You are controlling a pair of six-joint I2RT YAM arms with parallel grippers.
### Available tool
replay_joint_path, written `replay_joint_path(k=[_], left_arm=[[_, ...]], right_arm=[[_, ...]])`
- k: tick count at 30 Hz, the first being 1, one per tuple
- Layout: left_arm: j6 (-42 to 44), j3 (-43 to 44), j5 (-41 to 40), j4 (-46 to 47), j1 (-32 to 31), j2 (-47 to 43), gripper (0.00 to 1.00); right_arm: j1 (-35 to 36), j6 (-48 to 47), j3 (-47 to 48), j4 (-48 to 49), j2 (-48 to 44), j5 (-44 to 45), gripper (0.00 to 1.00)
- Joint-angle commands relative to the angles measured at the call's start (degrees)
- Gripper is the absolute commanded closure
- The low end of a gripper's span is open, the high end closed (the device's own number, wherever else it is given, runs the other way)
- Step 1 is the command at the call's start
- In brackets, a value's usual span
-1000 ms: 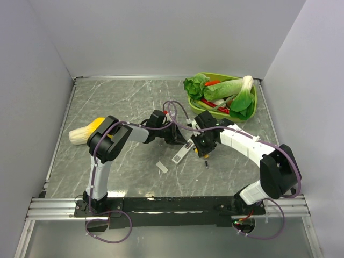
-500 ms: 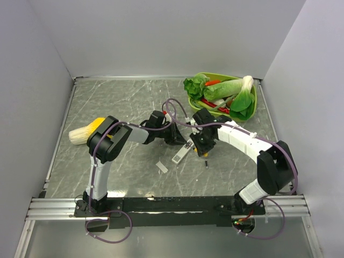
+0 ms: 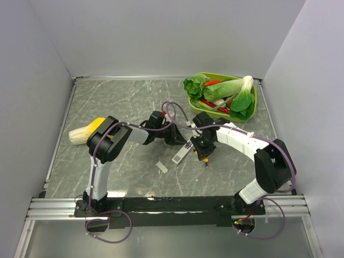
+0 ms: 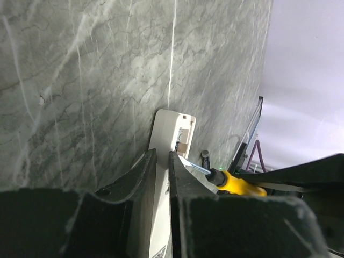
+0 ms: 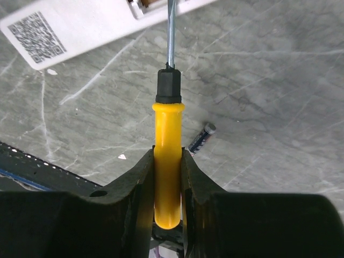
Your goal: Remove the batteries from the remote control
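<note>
Left arm extends from the lower left to mid-frame in the top view. The left gripper [image 3: 179, 141] has its fingers [image 4: 141, 172] narrowed on one end of the white remote [image 3: 182, 153], which lies slanted on the table [image 3: 118, 102], back side up. Right arm bends in from the lower right. The right gripper [image 5: 167, 156] clamps the yellow handle of a screwdriver [image 5: 167, 126], whose shaft meets the remote's open recess. One battery [image 5: 201, 138] lies loose on the table just beside the handle. Compared with a second ago, the right elbow sits further left and the right gripper slightly lower; remote and battery are unmoved.
</note>
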Motion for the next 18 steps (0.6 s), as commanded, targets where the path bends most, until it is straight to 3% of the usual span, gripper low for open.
replay_joint_path(k=[1, 9, 18], left_arm=[[-0.4, -1.1, 1.4, -1.9, -3.0, -0.8, 0.82], [-0.6, -0.9, 1.2, -1.6, -3.6, -0.7, 0.83], [-0.9, -1.3, 1.1, -0.9, -4.3, -1.0, 0.83]], right_arm=[[-0.1, 1.4, -2.0, 13.4, 1.0, -0.5, 1.0], [-0.1, 0.7, -0.7, 13.2, 0.1, -0.4, 1.0], [-0.2, -0.6, 3.9, 4.5, 1.8, 0.6, 1.0]])
